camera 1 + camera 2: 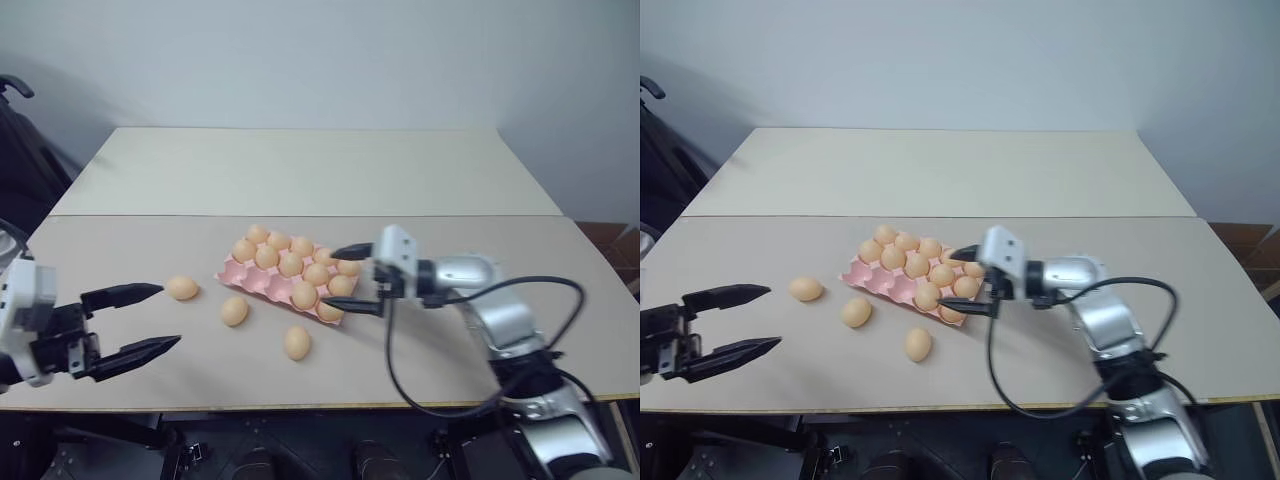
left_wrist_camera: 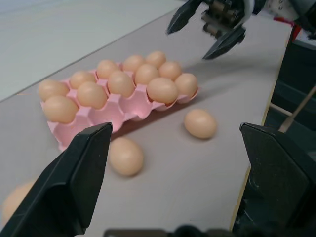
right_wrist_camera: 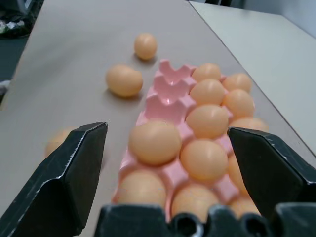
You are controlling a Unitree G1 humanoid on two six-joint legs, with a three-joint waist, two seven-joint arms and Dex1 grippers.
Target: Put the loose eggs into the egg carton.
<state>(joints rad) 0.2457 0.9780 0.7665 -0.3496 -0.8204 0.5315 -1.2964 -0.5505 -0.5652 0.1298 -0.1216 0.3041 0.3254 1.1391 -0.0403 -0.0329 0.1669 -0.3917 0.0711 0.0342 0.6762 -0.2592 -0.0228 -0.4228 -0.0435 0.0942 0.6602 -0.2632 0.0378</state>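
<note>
Right tool [image 1: 351, 281]: jaws wide, empty, at the near end of the egg carton [image 1: 262, 283], which lies mid-counter.
Left tool [image 1: 152, 318]: wide, empty, beside one of the loose eggs [image 1: 182, 288].
Loose eggs: three on the counter [image 1: 130, 240], left of and in front of the carton.
Advice: lower the left tool around the nearest egg, close gently, then place it in an empty front cup.

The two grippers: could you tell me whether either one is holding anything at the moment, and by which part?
Nothing is held. The left gripper is open over the table, short of the loose eggs; the right gripper is open beside the egg carton.
</note>
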